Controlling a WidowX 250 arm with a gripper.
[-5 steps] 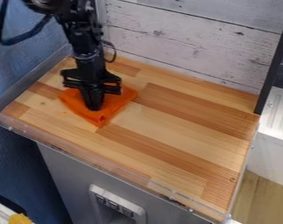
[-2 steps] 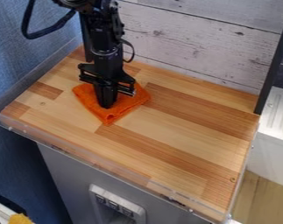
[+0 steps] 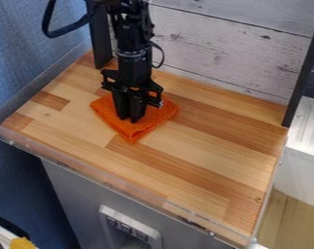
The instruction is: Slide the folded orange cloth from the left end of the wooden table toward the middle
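Observation:
The black gripper [image 3: 129, 119] hangs down over the left part of the wooden surface, its lower end against the top of an orange cloth [image 3: 160, 113]. The cloth lies flat and looks folded, with one corner towards the front edge. Its parts behind the gripper are hidden, and whether any of the fabric is pinched cannot be made out.
A wooden tabletop [image 3: 204, 146] has a low clear rim [image 3: 88, 173] along its front. White planks [image 3: 218, 53] stand behind, a dark post [image 3: 100, 39] rises at the back left, and a black upright [image 3: 305, 73] at the right.
The gripper and the orange cloth have both shifted to the right together across the wood, the cloth staying flat beneath it. The dark post at the back left has come into view.

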